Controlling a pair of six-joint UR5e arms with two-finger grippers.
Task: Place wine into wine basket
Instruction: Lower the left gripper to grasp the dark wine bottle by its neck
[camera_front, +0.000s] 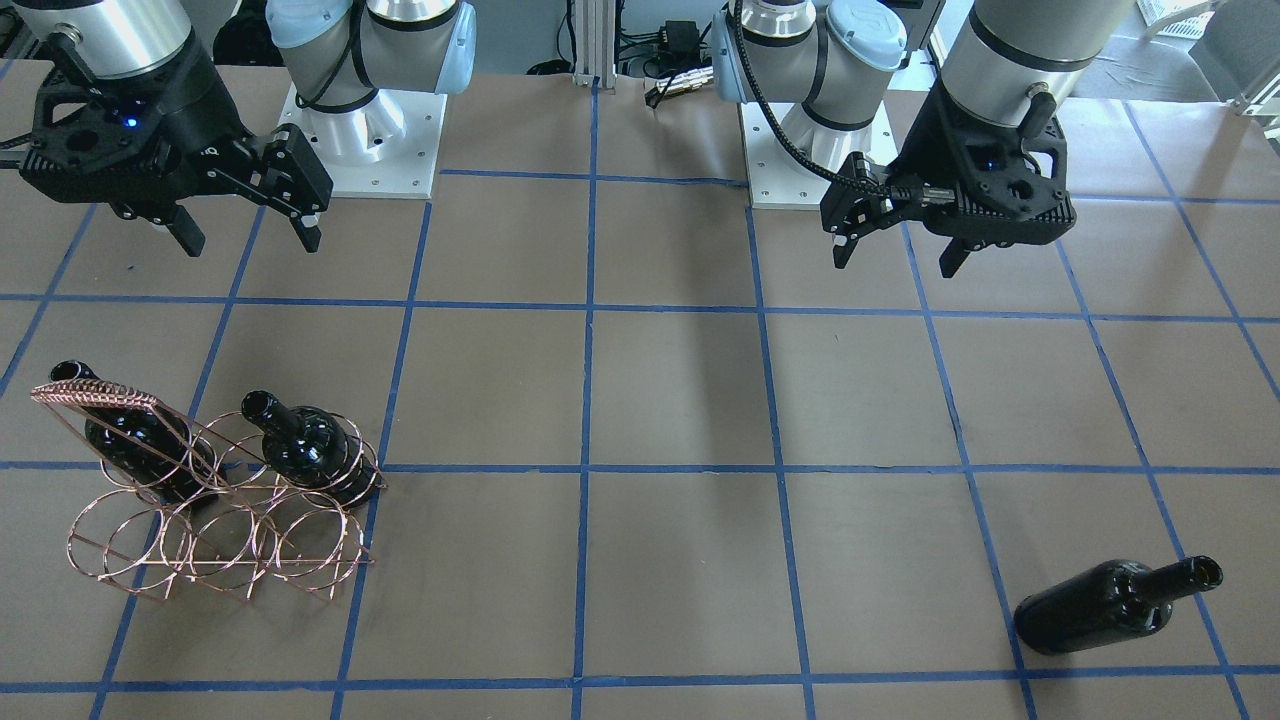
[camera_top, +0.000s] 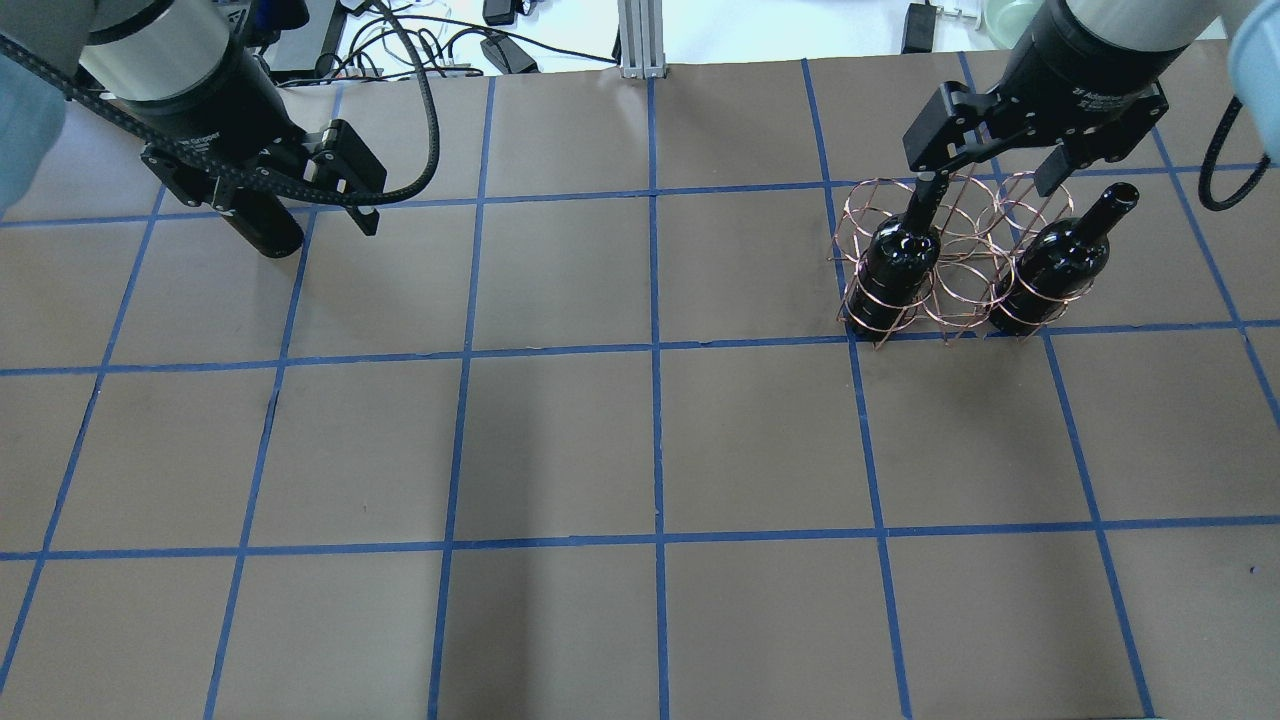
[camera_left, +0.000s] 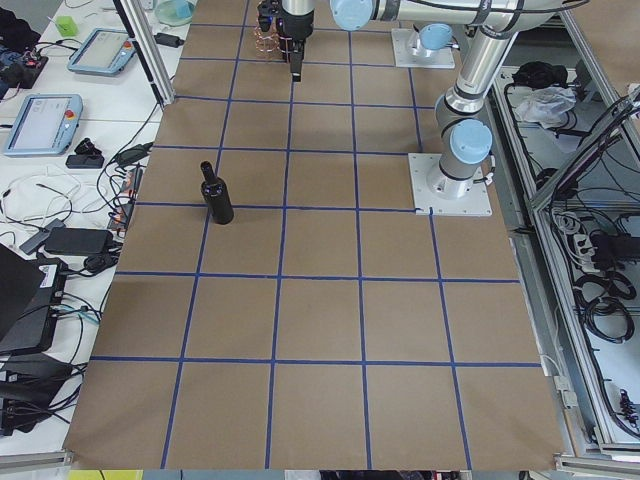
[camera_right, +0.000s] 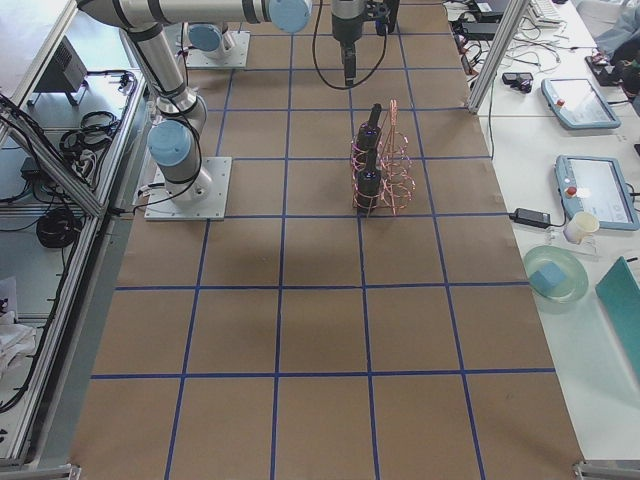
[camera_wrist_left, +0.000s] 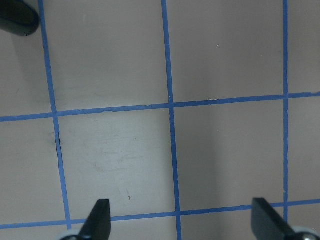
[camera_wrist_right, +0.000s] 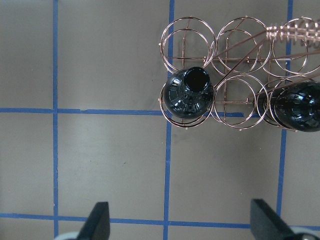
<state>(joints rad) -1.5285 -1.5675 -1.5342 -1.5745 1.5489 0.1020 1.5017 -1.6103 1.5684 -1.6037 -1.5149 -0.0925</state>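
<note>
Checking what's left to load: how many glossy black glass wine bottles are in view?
3. One bottle and another sit in the copper wire rack; the third bottle stands alone on the table, on the robot's left side. None looks hidden.

Brown table (camera_front: 680, 400), blue tape grid (camera_front: 587, 400), teach pendant (camera_right: 590, 190), green bowl (camera_right: 573, 267)

Left gripper (camera_front: 895, 259) and right gripper (camera_front: 250, 243) hang raised, pointing down, jaws spread wide.

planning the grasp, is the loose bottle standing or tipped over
Upright: the wine stands on its base, neck pointing up.
</note>
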